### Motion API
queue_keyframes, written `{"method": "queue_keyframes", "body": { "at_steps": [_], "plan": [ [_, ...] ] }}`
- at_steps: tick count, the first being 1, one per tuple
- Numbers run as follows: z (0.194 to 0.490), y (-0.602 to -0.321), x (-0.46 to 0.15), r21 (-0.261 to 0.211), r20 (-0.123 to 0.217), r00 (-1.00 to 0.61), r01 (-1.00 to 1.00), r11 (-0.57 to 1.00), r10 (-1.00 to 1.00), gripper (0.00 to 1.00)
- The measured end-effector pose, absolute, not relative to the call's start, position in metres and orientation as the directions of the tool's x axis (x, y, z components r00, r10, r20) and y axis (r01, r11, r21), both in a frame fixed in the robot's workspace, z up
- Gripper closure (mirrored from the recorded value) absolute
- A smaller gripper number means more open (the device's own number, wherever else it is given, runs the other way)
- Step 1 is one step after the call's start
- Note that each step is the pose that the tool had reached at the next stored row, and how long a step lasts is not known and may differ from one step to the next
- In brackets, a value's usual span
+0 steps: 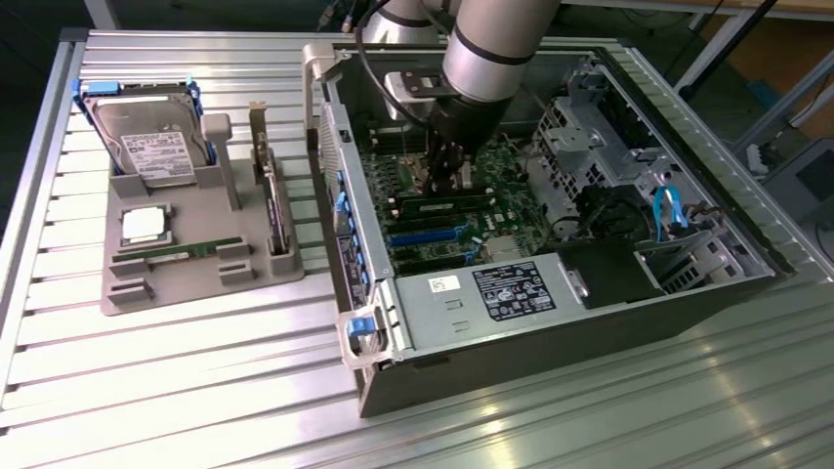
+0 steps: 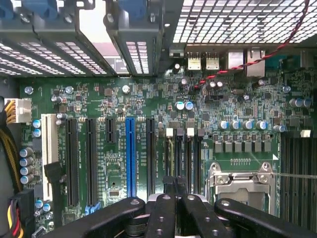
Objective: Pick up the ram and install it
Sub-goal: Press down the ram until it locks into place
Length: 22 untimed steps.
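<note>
Inside the open computer case [image 1: 391, 322], the gripper [image 1: 446, 184] hangs over the motherboard [image 2: 119, 99] (jaws pressed together) beside the ram [image 1: 437, 206].

And there's the arm [image 1: 502, 44], a thick silver-grey tube with a soft metallic sheen, a darker band ringing the end nearest the wrist. Behind it on the exterior view's left, a rounded pale-grey joint housing [image 1: 397, 18]. A thin black cable [image 1: 371, 73] trails down beside the tube. At the wrist sits a small grey box with a dark window [image 1: 420, 86], then the body turns black. The gripper [image 1: 447, 181] is black too. Up close, its fingers [image 2: 161, 218] are matt black bars dotted with small round screw holes, flanked by curved black links [image 2: 257, 218] carrying bright silver pivot pins.
</note>
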State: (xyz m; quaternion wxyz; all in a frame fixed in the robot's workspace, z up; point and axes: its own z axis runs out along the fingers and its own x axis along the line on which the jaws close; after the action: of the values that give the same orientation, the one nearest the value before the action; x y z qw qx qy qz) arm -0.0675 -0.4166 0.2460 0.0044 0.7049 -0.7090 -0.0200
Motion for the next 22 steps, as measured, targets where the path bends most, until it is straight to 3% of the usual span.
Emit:
{"method": "queue_keyframes", "body": {
  "at_steps": [22],
  "plan": [
    [0.2375,-0.4174,-0.0676,0.035,-0.022,-0.006,-0.999,0.005,-1.0,0.9]
  ]
}}
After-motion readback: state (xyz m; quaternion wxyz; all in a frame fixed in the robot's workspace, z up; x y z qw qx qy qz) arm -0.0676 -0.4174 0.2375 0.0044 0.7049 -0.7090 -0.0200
